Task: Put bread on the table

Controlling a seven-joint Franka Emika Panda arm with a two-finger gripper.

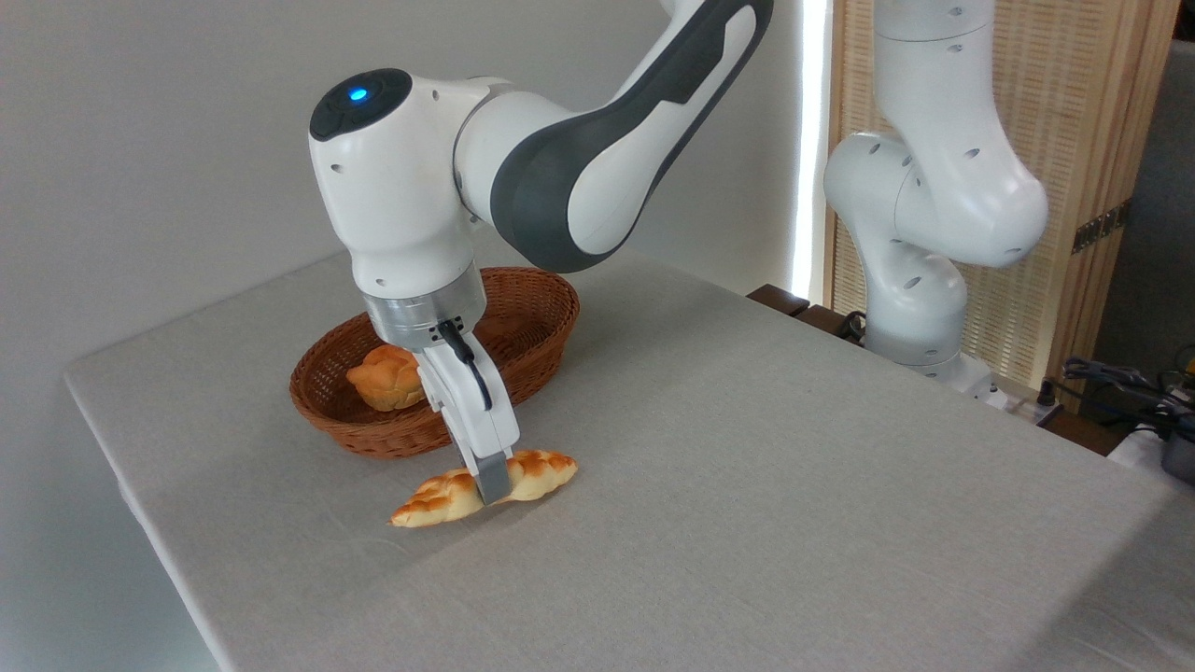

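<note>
The bread (pixel 540 470), a long braided loaf with toasted patches, lies low over the table (pixel 766 467), just in front of the wicker basket. Its left tip touches or nearly touches the grey cloth. My gripper (pixel 493 487) points down over the loaf's middle and is starting to open. The near finger covers the loaf's centre and the far finger is hidden behind it.
The brown oval basket (pixel 322 411) stands right behind the gripper with a small round bun (pixel 385 376) inside. The arm's base (pixel 910 317) rises at the table's far right edge, with cables (pixel 1120 383) beyond it. Grey cloth stretches to the right and front.
</note>
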